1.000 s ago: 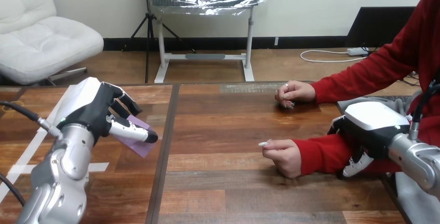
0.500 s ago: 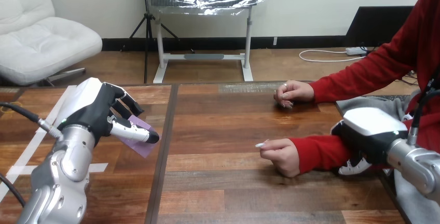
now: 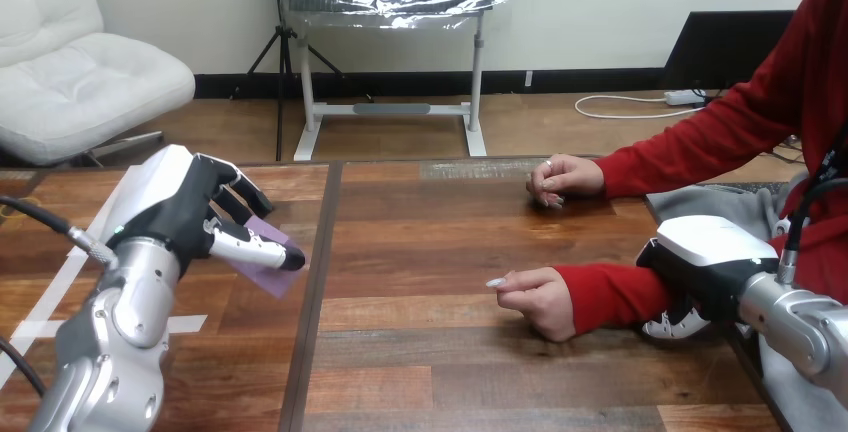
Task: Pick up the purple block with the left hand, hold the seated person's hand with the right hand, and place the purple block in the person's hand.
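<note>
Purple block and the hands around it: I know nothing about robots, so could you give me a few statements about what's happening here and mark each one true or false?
1. The left hand holds the purple block. True.
2. The purple block lies in the person's nearer hand. False: it is in the left hand, well apart from that hand.
3. The person's nearer hand and the person's farther hand both rest on the table. True.
4. The right hand is beside the purple block. False: it is at the view's right, by the person's red sleeve.
5. The person's nearer hand lies flat, palm up. False: its fingers are curled in.
</note>
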You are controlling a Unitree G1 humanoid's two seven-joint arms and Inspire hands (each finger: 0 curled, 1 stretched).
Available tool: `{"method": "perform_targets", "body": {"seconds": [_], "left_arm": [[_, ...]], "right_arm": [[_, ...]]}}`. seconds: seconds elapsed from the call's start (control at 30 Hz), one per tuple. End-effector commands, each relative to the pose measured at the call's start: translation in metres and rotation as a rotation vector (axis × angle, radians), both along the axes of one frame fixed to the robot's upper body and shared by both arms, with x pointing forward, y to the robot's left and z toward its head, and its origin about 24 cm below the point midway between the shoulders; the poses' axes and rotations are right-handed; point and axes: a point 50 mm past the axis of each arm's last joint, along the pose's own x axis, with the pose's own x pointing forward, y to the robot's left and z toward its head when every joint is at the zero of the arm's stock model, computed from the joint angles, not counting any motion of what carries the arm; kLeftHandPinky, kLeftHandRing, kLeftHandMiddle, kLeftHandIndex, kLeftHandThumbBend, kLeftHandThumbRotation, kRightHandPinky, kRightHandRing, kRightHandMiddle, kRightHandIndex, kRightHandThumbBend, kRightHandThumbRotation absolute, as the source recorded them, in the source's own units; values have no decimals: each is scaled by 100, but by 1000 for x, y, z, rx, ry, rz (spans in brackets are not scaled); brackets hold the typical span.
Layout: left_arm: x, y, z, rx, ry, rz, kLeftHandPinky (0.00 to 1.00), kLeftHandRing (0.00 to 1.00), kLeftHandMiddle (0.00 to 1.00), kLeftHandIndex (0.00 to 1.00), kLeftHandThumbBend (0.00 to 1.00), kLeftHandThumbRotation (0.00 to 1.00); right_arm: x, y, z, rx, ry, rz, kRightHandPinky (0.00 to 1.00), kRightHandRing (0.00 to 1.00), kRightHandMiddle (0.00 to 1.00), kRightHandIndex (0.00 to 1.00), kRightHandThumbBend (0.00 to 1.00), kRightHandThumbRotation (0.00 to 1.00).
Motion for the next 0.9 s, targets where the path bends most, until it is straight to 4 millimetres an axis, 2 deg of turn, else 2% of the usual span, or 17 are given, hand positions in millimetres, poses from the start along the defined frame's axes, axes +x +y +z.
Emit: {"method": "perform_targets", "body": {"seconds": [0.0,0.23,0.47,0.87], "left_arm": [[5,-3,24,-24,-103,-2,31,38,45,47,76,0],[5,-4,24,-34,-107,-4,30,37,45,46,76,0],[5,-5,23,-67,-115,-5,33,40,47,46,75,0],[8,-7,19,-112,-132,-14,32,39,45,45,74,0]], "right_arm": [[19,14,20,43,-61,15,21,27,35,38,63,24],[19,14,23,91,-75,10,19,25,32,33,64,24],[20,13,27,119,-93,6,19,23,29,30,66,25],[24,14,37,175,-115,2,24,27,32,31,70,26]]}}
